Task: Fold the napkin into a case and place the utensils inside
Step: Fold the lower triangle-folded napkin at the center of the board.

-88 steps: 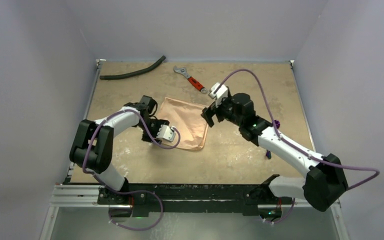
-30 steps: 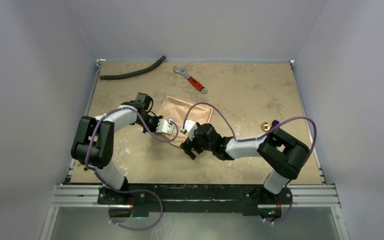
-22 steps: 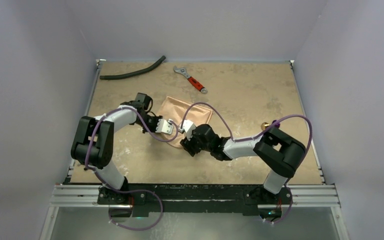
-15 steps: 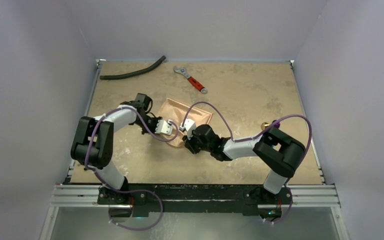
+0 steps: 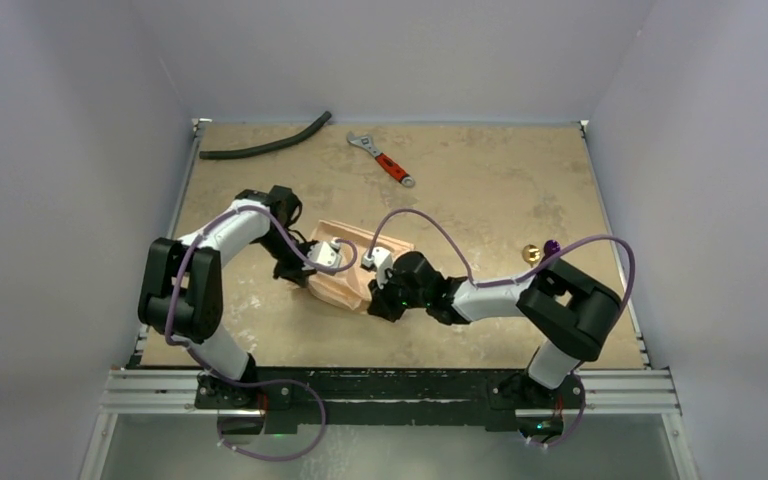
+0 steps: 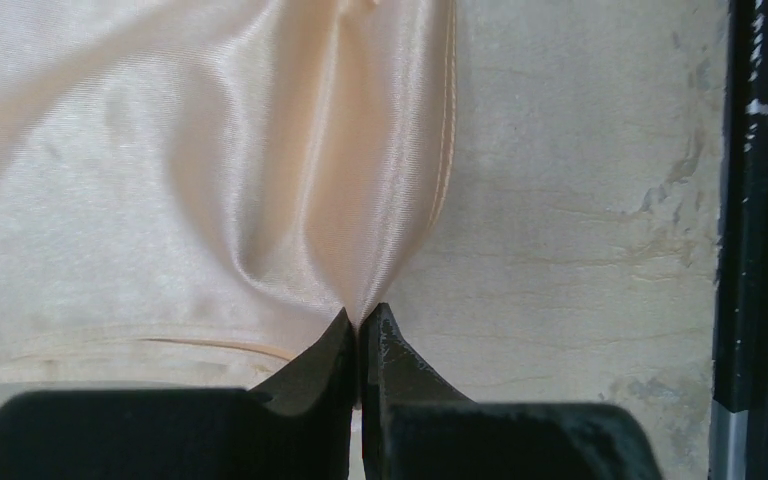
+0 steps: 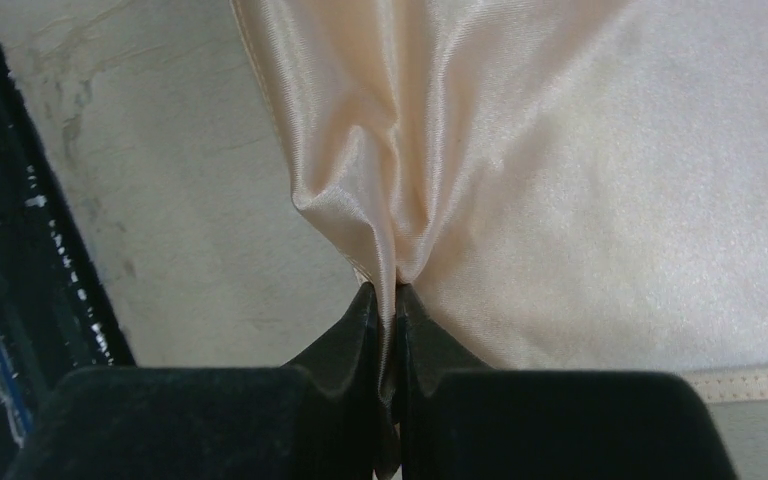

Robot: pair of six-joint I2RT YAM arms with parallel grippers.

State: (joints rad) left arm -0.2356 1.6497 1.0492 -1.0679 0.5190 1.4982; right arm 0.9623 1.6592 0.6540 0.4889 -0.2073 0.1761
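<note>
The peach-orange napkin is bunched up mid-table between my two grippers. The left gripper is shut on its left corner; in the left wrist view the jaws pinch a raised fold of the napkin. At the napkin's near right corner the right gripper is shut; its wrist view shows cloth squeezed between the jaws, with the napkin spreading away. The utensils, a gold piece and a purple tip, lie at the right, partly hidden by the right arm's elbow.
A red-handled wrench lies at the back centre and a curved black hose at the back left. The tan table is walled at the back and both sides. The right forearm stretches low across the near right.
The right gripper has gone from open to shut on the napkin's near corner. The left gripper has slightly raised the cloth, which has gathered into a smaller bunch nearer the arms.
</note>
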